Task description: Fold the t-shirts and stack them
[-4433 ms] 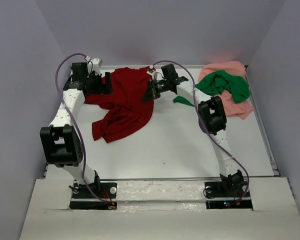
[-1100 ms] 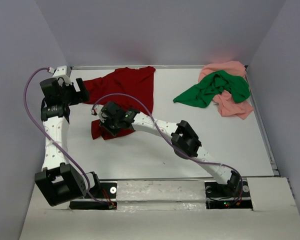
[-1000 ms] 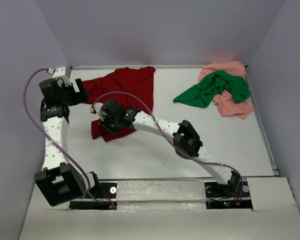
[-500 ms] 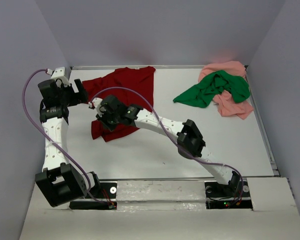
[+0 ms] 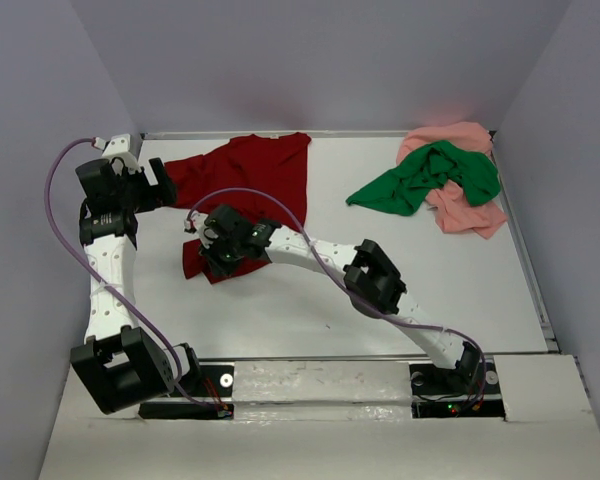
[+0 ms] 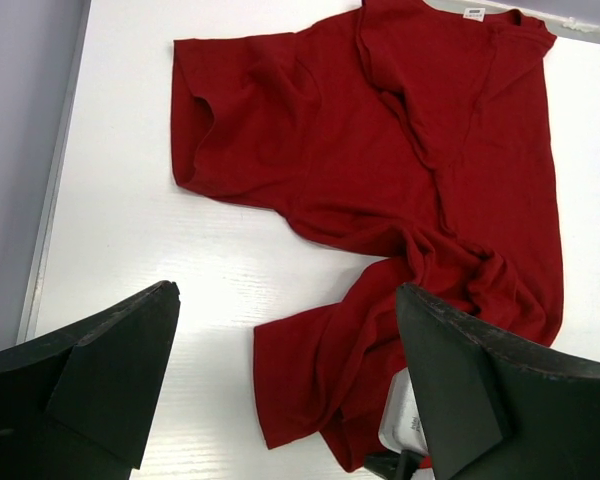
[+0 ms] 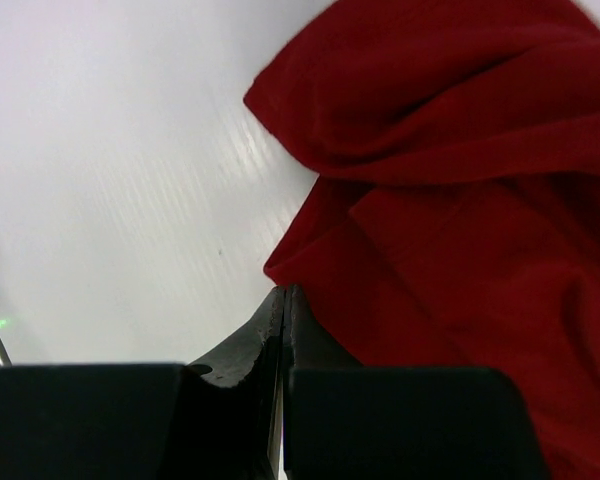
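Ok so from the top cam the red shirt (image 5: 250, 180) sits at about 11 o'clock on the tabletop (image 5: 401, 242). Its collar points at the far edge, the upper half is fairly flat, and the lower half is bunched and twisted down at its 7 o'clock. The green shirt (image 5: 430, 175) is heaped on the pink shirt (image 5: 472, 218) over at 2 o'clock, well apart from the red.

The left tool (image 6: 287, 300) hangs wide apart over the sleeve at the shirt's 9 o'clock, holding nothing. The right tool (image 7: 283, 300) is pressed together right at the bunched hem edge, and I can't tell whether it has any cloth nipped.

My take on handling: it's light and floppy with zero stiffness, so it'll drag and fold over itself rather than slide as one piece. I'd pinch the two hem corners, one per tool, and pull toward 6 o'clock to flatten it before folding. Grabbing mid-bunch risks catching several layers.
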